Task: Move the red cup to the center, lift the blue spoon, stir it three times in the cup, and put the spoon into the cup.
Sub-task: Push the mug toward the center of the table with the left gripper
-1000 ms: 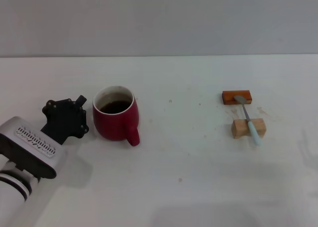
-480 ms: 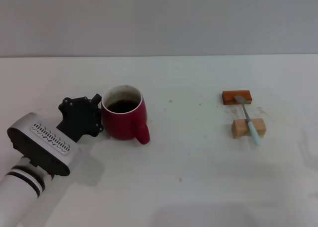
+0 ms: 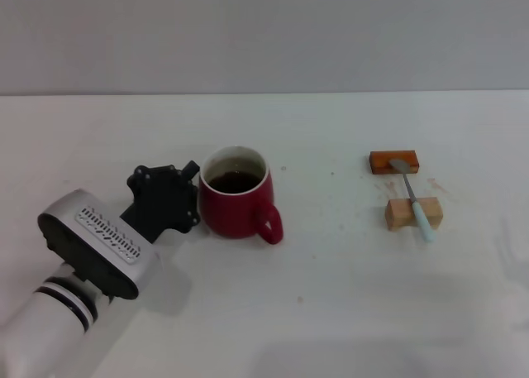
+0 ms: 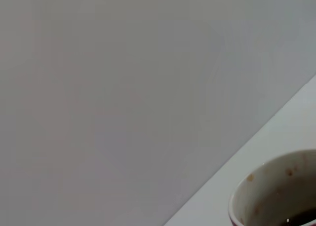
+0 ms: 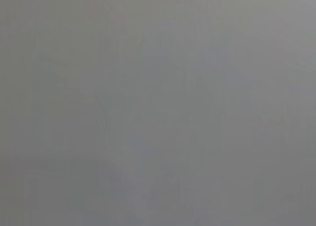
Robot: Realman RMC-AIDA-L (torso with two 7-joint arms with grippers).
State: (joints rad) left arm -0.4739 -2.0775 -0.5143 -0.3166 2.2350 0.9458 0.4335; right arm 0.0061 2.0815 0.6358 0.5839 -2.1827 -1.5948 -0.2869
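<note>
Red cup (image 3: pixel 237 200) upright on the table — left claw (image 3: pixel 192 198) pressed against its side, grip unclear.

Red cup (image 3: pixel 237 198) upright on the white table (image 3: pixel 331 312), a bit left of the middle, with dark drink inside and its handle sticking out toward the front right. Left gripper (image 3: pixel 192 198) pressed up against the cup's left side, black and low over the table. Blue spoon (image 3: pixel 413 201) far off to the right, lying across two small blocks: an orange-brown block (image 3: pixel 394 160) at the back and a tan wooden block (image 3: pixel 412 213) nearer the front.
</note>
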